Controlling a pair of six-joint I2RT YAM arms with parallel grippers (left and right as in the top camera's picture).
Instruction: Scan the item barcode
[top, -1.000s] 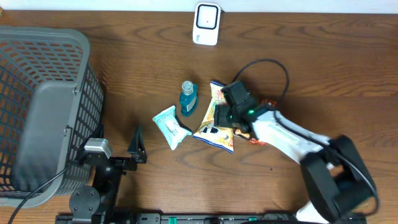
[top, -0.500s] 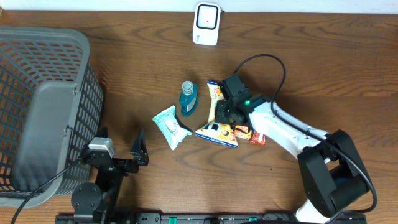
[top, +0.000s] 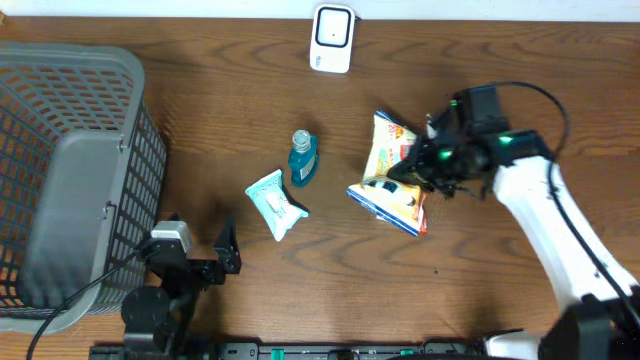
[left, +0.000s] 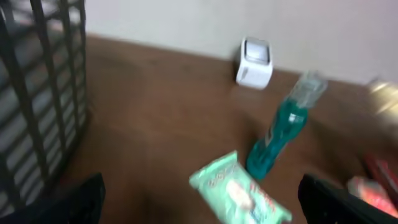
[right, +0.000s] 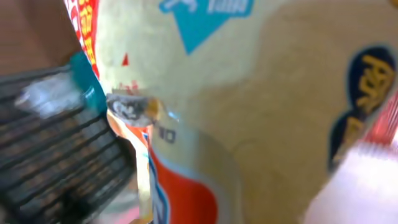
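Overhead view, read from left to right. A grey basket (top: 70, 170) fills the left edge of the frame. At the lower left the left arm (top: 160, 300) rests low, and the left jaws stand wide apart and hold nothing. Right of it, on the brown worktop (top: 520, 60), lie a green wipes packet (top: 275, 203) and, just beside it, a blue bottle (top: 303, 158). At top centre, against the far edge, stands the white scanner (top: 332, 38). Right of centre is the snack bag (top: 392, 175), the task's item. The right jaws are clamped together on its right-hand edge, and the white right arm (top: 545, 215) trails off to the lower right. The bag's long axis runs from the top of the frame downward, tilted slightly to the right, and it seems to hang clear of the wood. The scanner lies to the upper left of the bag, well apart from it. The right arm is much the nearer, so carrying the bag to the scanner would fall to it. In the right wrist view the bag's printed face fills the frame, and no barcode can be made out.
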